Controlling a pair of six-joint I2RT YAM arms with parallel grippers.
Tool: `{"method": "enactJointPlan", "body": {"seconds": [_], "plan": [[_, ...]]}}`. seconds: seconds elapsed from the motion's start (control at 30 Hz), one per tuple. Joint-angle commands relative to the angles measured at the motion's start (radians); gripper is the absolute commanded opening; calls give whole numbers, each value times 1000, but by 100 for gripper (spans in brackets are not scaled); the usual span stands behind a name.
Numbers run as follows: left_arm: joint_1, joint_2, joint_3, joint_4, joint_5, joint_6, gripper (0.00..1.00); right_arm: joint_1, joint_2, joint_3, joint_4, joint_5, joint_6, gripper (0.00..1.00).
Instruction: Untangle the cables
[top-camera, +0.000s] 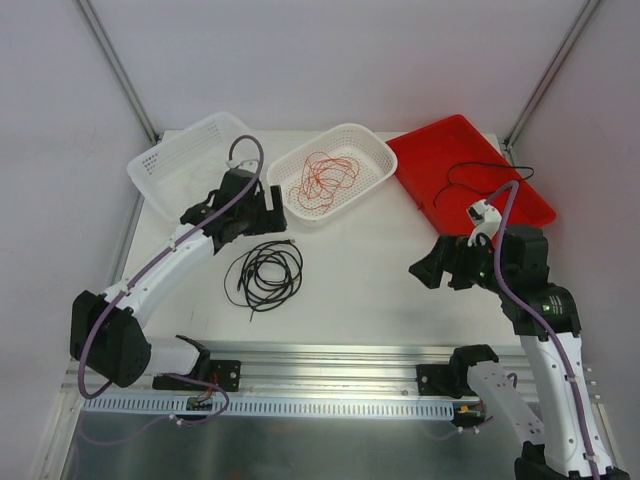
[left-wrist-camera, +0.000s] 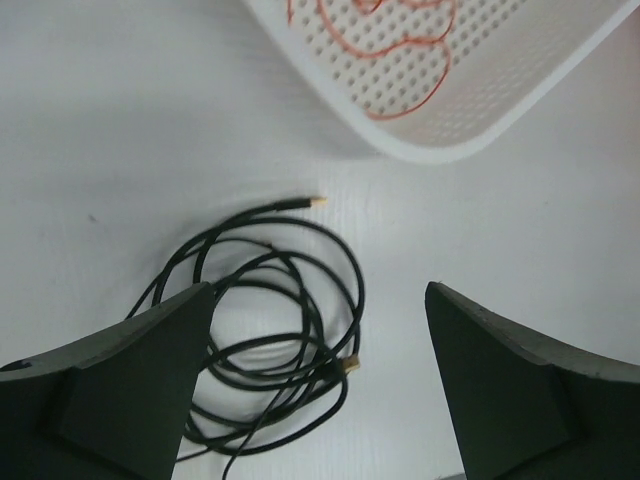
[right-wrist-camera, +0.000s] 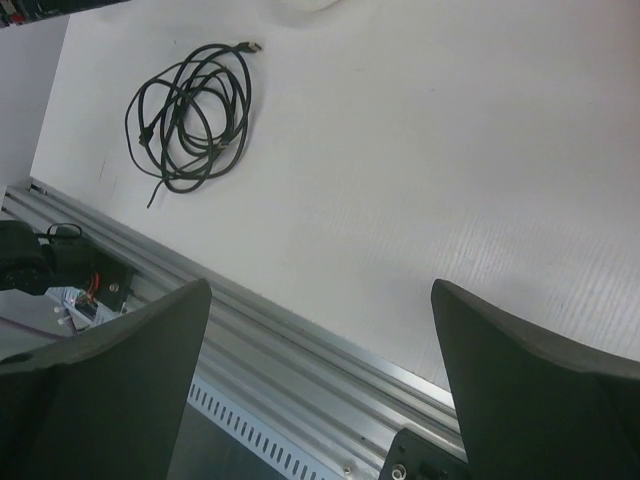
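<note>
A black cable (top-camera: 268, 272) lies on the table (top-camera: 380, 290) in a loose coil of many loops, left of centre and nearer the front edge, with its gold-tipped ends free. Thin red-orange cables (top-camera: 325, 180) lie tangled inside the white basket (top-camera: 372, 150) toward the back edge. A second black cable (top-camera: 450, 178) loops across the red tray (top-camera: 440, 145) at the back right corner.

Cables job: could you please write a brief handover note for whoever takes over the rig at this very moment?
Left gripper: open, empty, hovering over the black coil on the table.
Right gripper: open, empty, above bare table on the right.
Done: red-orange cables lie in the middle basket; one black cable lies on the red tray.
Left: the black coil looks looped over itself, so it probably needs separating and putting away.
</note>
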Motion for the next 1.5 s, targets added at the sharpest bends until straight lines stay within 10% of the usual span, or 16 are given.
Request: {"method": "enactJointPlan", "body": {"seconds": [0.0, 0.3, 0.77, 1.2, 1.47], "plan": [[5, -104, -132, -37, -49, -26, 87, 30, 19, -29, 1, -58, -28, 97], [2, -274, -345, -60, -101, -394, 84, 192, 67, -107, 97, 24, 28, 97], [-71, -28, -273, -57, -182, -721, 65, 529, 175, -158, 246, 212, 173, 97], [-146, 75, -171, -57, -189, -607, 8, 656, 197, -176, 275, 331, 198, 97], [-157, 92, -233, -56, -162, -639, 36, 662, 182, -173, 277, 339, 198, 97]]}}
